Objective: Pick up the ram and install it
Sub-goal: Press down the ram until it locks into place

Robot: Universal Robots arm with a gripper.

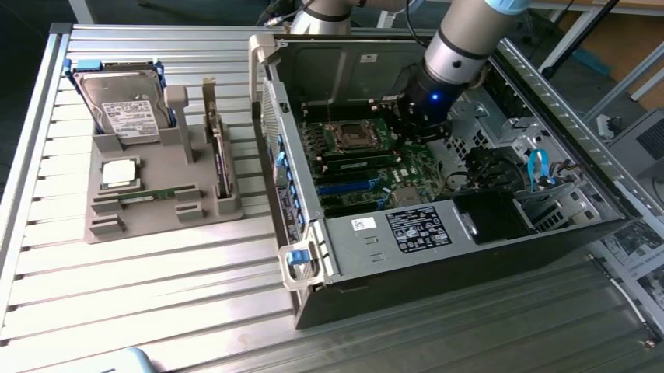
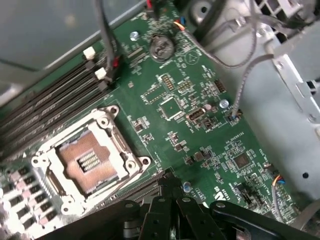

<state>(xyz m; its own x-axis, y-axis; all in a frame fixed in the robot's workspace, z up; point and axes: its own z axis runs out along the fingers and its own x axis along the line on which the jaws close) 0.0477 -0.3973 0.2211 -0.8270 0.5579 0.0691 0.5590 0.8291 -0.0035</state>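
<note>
A narrow green ram [image 1: 155, 193] stick rests on edge in the second slot from the front of the grey holder [image 1: 124, 221], at the exterior view's left. My gripper [image 1: 422, 124] is far from it, down inside the open computer case [image 1: 456, 233] over the motherboard [image 2: 200, 125]. In the wrist view my gripper [image 2: 168, 184] is shut, its dark fingers [image 2: 187, 212] pressed together with nothing showing between them. The tips hover at the dark memory slots [image 2: 137, 192] beside the empty processor socket [image 2: 87, 160]. A green strip [image 1: 358, 162] lies along those slots; whether it is a seated stick I cannot tell.
The holder also carries a hard drive [image 1: 124, 109], a square silver processor chip [image 1: 120, 172] and a long card on edge [image 1: 220, 159]. More memory slots with white latches [image 2: 50, 107] lie past the socket. Loose cables [image 2: 240, 85] and the drive cage [image 1: 539, 186] crowd the case.
</note>
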